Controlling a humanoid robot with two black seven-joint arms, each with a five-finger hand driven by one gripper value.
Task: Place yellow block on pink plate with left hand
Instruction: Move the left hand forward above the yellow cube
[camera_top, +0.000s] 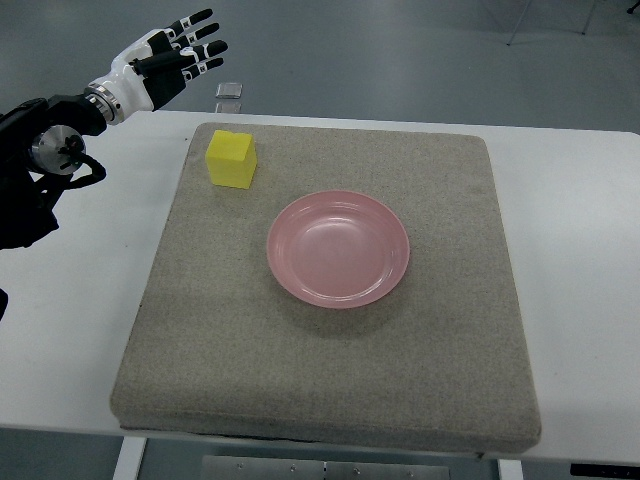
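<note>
1. One arm shows in the top view: the left arm enters from the left edge, black at the elbow and forearm, white at the wrist.
2. Its left hand is raised at the upper left, past the far edge of the surface, with the floor behind it.
3. Its fingers are stretched out nearly straight and slightly fanned, pointing to the right; nothing is in its grasp.
4. On the white surface lies a thick grey mat, roughly square, covering most of the middle.
5. On the mat's far left corner sits the yellow block, resting flat, with one lit top face and a darker front face visible.
6. Block and hand are apart: the hand is up and to the left of the block, with a strip of white surface and the mat's edge between them.
7. Near the mat's centre rests the pink plate, round, shallow and glossy, with nothing on it.
8. Between block and plate is a stretch of bare mat; the block is to the plate's upper left, near but not touching its rim.
9. On the floor beyond the surface, just right of the fingertips, lies a small grey square object; what it is I cannot tell.
</note>
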